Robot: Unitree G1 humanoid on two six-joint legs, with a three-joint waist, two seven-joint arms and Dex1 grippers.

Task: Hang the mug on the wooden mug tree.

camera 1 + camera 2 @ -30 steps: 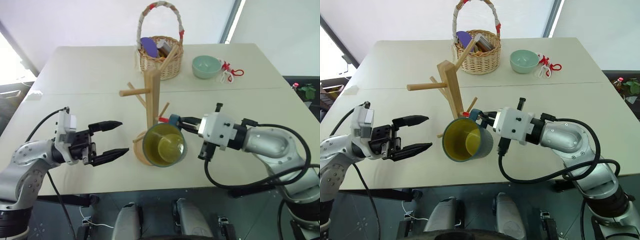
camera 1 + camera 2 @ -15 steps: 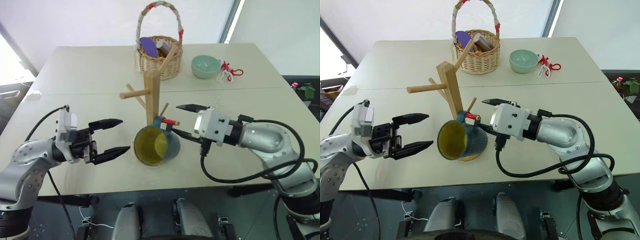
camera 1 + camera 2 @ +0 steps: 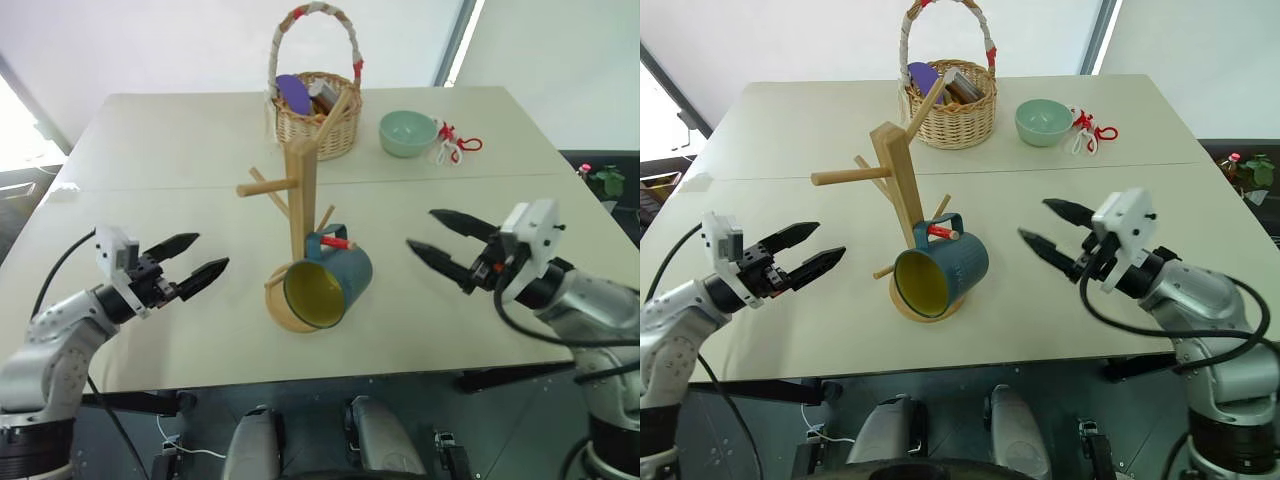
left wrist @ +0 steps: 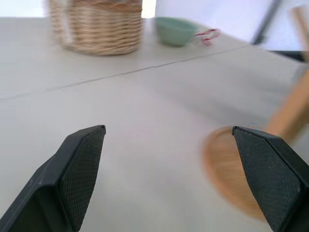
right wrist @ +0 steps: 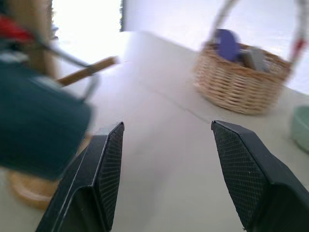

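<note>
Beside mug tree, both claws released: left claw, right claw, level, flanking hung mug.

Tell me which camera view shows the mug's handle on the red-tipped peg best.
The right eye view: the mug hangs by its loop handle over the red-tipped peg, seen unobstructed. The left eye view shows the same, slightly more side-on. The right wrist view shows the mug blurred at the edge; the left wrist view shows just the tree's base.
</note>
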